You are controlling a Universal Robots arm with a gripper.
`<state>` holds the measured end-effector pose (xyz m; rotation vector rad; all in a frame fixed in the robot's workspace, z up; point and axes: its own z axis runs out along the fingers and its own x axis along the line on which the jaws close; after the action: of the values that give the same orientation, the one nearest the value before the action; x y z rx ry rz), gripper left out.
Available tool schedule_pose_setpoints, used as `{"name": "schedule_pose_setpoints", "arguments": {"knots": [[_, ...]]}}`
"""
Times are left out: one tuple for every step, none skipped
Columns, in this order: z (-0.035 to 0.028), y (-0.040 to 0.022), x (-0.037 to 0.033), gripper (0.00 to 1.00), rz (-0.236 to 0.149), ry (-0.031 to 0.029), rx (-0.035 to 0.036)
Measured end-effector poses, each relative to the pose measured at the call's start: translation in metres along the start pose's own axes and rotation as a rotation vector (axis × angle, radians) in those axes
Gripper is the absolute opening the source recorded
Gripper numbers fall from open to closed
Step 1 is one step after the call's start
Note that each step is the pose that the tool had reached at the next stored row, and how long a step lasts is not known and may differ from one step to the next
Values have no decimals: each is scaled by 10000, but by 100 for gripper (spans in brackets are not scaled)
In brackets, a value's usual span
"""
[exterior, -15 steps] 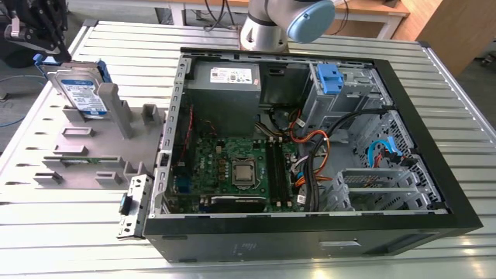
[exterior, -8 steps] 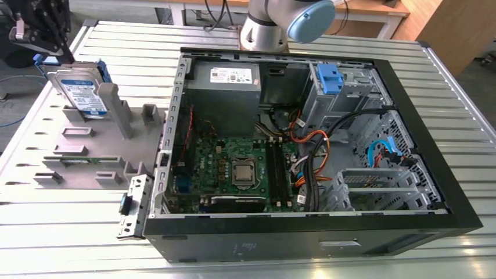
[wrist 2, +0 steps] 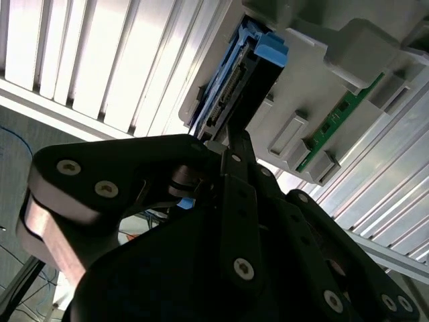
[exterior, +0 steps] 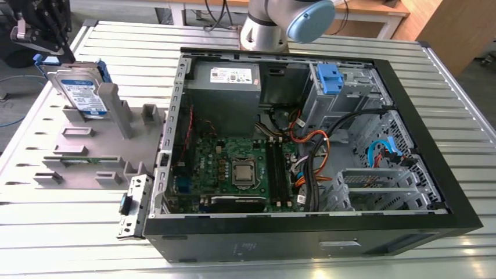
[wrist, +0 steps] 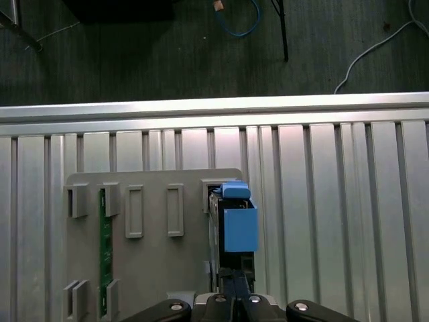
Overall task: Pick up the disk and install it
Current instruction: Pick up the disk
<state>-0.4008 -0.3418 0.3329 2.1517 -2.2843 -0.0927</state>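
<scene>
Well, the jaws stand narrow, drawn together with nothing seen between them, so the gripper (exterior: 65, 58) holds nothing. It hangs just above the disk (exterior: 81, 90), in line with its upper edge in both wrist views; I'd judge that lets it take the thin edge from above. The disk stands on edge in a slot of the grey rack (exterior: 85, 145), with its label side showing in the exterior view and its blue carrier uppermost. It has not been lifted.

Reading the exterior view as a clock face centred on the open case (exterior: 434, 145), disk and rack sit at about ten o'clock, just beside the case wall. A green memory stick (exterior: 81, 158) stands on edge in the rack at six o'clock from the disk, apart from it.

Inside the case, a blue latch (exterior: 329, 78) sits at one o'clock on the drive cage and a grey box (exterior: 225, 75) at eleven. Loose cables (exterior: 310, 151) run just below the cage and could crowd the way in. The arm (exterior: 287, 23) rises at twelve o'clock on the slatted table (exterior: 465, 87).
</scene>
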Motion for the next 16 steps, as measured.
{"name": "schedule_pose_setpoints", "arguments": {"knots": [[0, 0, 0, 11, 0, -1, 1], [0, 0, 0, 11, 0, 0, 0], [0, 0, 0, 11, 0, 0, 0], [0, 0, 0, 11, 0, 0, 0], [0, 0, 0, 11, 0, 0, 0], [0, 0, -1, 11, 0, 0, 0], [0, 0, -1, 11, 0, 0, 0], [1, 0, -1, 11, 1, 0, 1], [0, 0, -1, 17, 0, 0, 0], [0, 0, -1, 17, 0, 0, 0], [0, 0, -1, 23, 1, 0, 0], [0, 0, -1, 23, 0, 0, 0], [1, 0, -1, 29, 0, 0, 0], [1, 0, -1, 35, 0, 0, 0], [1, 0, -1, 35, 0, 0, 1], [1, 0, -1, 41, 0, 0, 0]]}}
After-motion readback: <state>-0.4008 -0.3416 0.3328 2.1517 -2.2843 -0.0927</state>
